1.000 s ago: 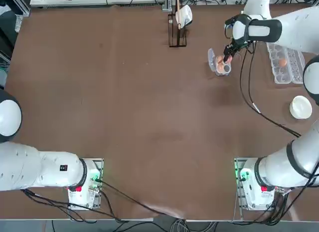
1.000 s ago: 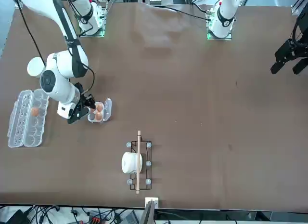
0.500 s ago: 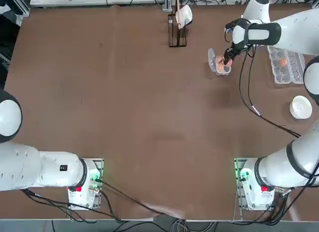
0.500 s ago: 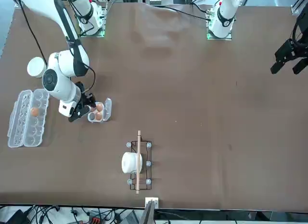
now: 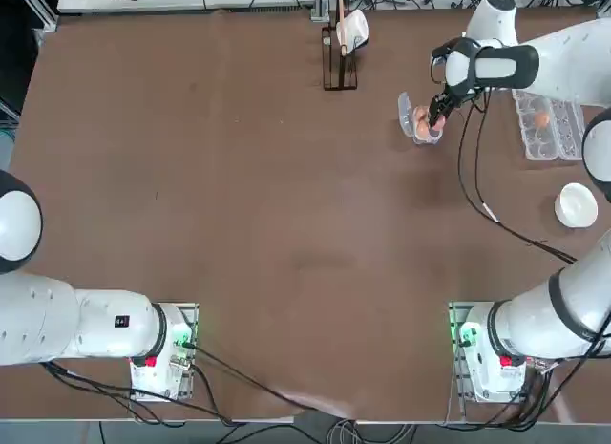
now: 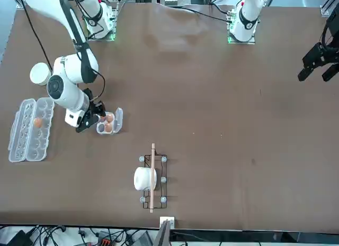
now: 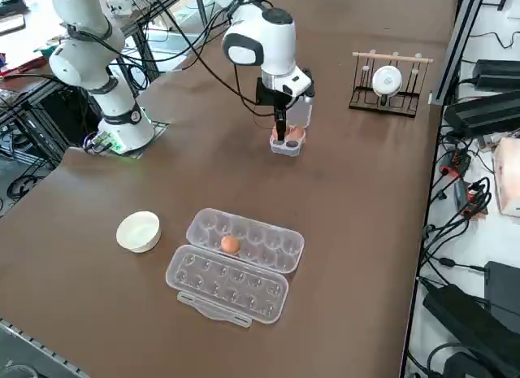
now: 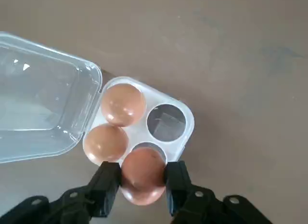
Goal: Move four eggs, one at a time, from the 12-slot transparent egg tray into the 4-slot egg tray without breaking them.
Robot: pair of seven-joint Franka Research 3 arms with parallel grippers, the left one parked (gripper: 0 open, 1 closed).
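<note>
Brown tabletop (image 5: 286,196), metal rail (image 6: 163,233) along one edge

Looked smooth and softly glossy on the gripped egg (image 8: 143,173) and the two seated eggs (image 8: 122,104). Showed as clear, shiny plastic on the 12-slot tray (image 7: 227,284), and as smooth whitish plastic on the 4-slot tray (image 8: 139,130), with glossy clear plastic for its lid (image 8: 43,98). Appeared matt black on the right gripper (image 8: 143,179) over it, brown and smooth on the tabletop (image 7: 366,191).

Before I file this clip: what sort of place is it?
Probably a robotics lab or test bench: a robot arm works over a brown table, with loose cables and black equipment boxes along one side.
</note>
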